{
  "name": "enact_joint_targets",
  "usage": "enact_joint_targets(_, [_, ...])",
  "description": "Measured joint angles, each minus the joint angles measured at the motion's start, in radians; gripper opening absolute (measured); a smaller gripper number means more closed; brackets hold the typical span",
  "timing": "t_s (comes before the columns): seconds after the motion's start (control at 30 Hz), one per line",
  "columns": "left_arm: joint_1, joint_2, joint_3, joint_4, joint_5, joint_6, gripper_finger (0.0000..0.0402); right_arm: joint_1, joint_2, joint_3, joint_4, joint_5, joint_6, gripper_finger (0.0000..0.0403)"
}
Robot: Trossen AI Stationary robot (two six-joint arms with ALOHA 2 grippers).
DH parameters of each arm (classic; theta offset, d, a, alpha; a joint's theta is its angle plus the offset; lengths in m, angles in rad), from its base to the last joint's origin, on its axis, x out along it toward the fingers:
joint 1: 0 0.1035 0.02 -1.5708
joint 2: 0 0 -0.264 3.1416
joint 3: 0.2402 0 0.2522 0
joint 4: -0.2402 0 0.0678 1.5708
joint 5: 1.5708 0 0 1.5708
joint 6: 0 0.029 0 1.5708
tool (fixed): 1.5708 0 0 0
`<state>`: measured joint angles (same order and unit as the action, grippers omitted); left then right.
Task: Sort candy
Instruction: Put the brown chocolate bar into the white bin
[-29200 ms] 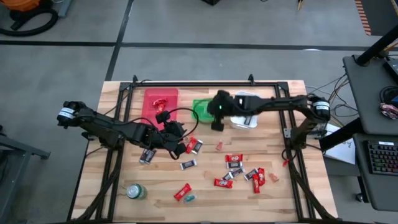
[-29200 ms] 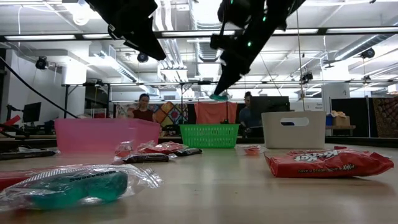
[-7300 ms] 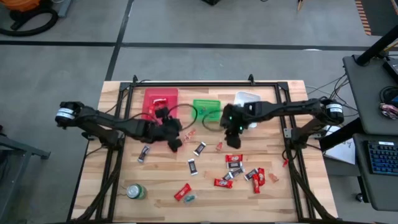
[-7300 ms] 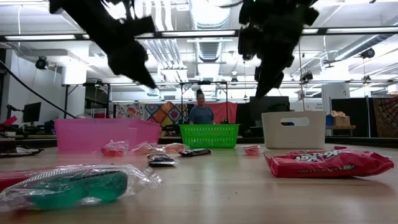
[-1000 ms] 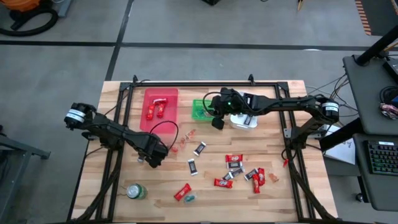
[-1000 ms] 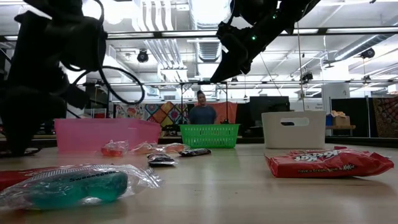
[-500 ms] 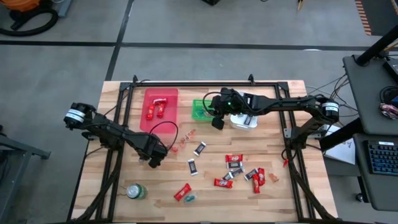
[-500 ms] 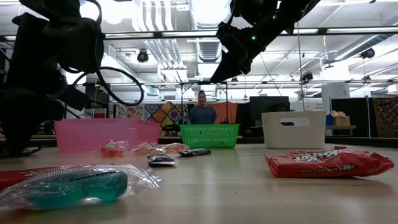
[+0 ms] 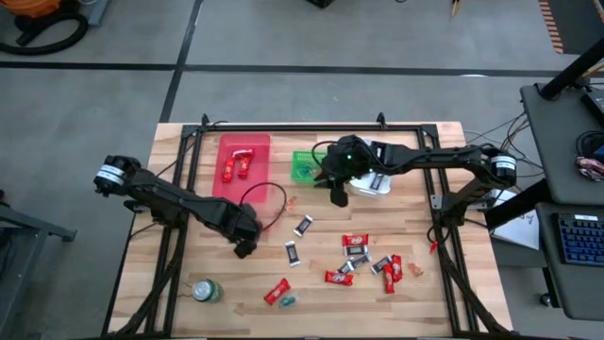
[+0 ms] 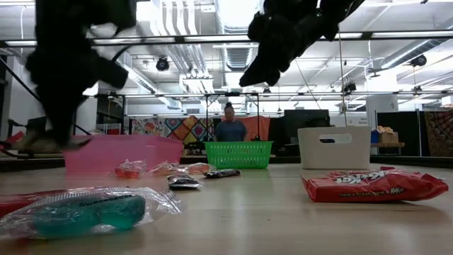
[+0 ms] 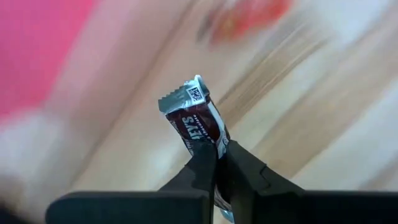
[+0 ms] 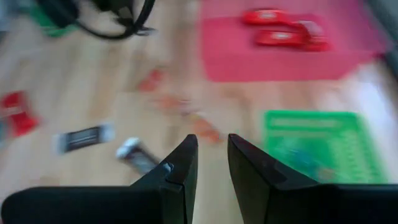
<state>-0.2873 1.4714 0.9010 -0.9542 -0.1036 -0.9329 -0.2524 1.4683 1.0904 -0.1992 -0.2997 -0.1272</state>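
Note:
A dark brown-and-silver candy point(image 11: 196, 118) is in my left gripper point(image 11: 219, 167), which is shut on it above the table's left middle point(image 9: 243, 247), near side of the pink bin point(image 9: 243, 156). That bin holds two red candies point(image 9: 236, 166). My right gripper point(image 12: 211, 155) stands open with nothing between its fingers, high over the table in front of the green basket point(image 9: 306, 166) and the white bin point(image 9: 376, 181). More candy lies flat on the wood: dark pieces point(image 9: 303, 226), red pieces point(image 9: 355, 242) and a cluster point(image 9: 373, 266). My left gripper pinches the dark candy around its middle between its two fingers. The fingers point down from above. One end of the candy sticks out past the fingertips, lifted clear of the table.
A round green can point(image 9: 206, 290) lies at the near left. A red candy point(image 9: 276, 291) and a teal one point(image 9: 288, 300) lie near the front edge. In the low view a teal wrapped sweet point(image 10: 85, 212) and a large red wrapper point(image 10: 371, 185) lie close by. A person stands behind the table.
My left gripper has shut on the dark candy that lay by it, then risen and shifted a little toward the table's right, lifting the candy clear. My right gripper has swung at the wrist toward the near right, opening a little.

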Motion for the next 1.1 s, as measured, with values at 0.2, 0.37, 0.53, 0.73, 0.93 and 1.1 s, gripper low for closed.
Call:
enact_joint_targets(0.2, [0.0, -0.044, 0.113, 0.292, -0.157, 0.342, 0.0002, 0.033, 0.021, -0.016, 0.062, -0.101, -0.034, 0.0082])
enact_joint_targets(0.37, [0.0, -0.047, 0.124, 0.597, -0.167, 0.669, 0.0002, 0.082, 0.031, -0.053, 0.173, -0.102, -0.048, 0.0082])
enact_joint_targets(0.53, [0.001, -0.043, 0.083, 0.82, -0.168, 0.877, 0.0002, 0.125, 0.032, -0.108, 0.322, -0.104, -0.049, 0.0082])
enact_joint_targets(0.73, [0.003, -0.041, 0.019, 1.013, -0.167, 0.947, 0.0002, 0.157, 0.032, -0.157, 0.507, -0.104, -0.05, 0.0082])
enact_joint_targets(0.93, [0.003, -0.037, -0.064, 1.135, -0.167, 0.92, 0.0002, 0.167, 0.032, -0.156, 0.586, -0.119, -0.057, 0.0082])
enact_joint_targets(1.1, [0.003, -0.038, -0.148, 1.316, -0.167, 0.898, 0.0002, 0.169, 0.032, -0.143, 0.609, -0.202, -0.021, 0.0082])
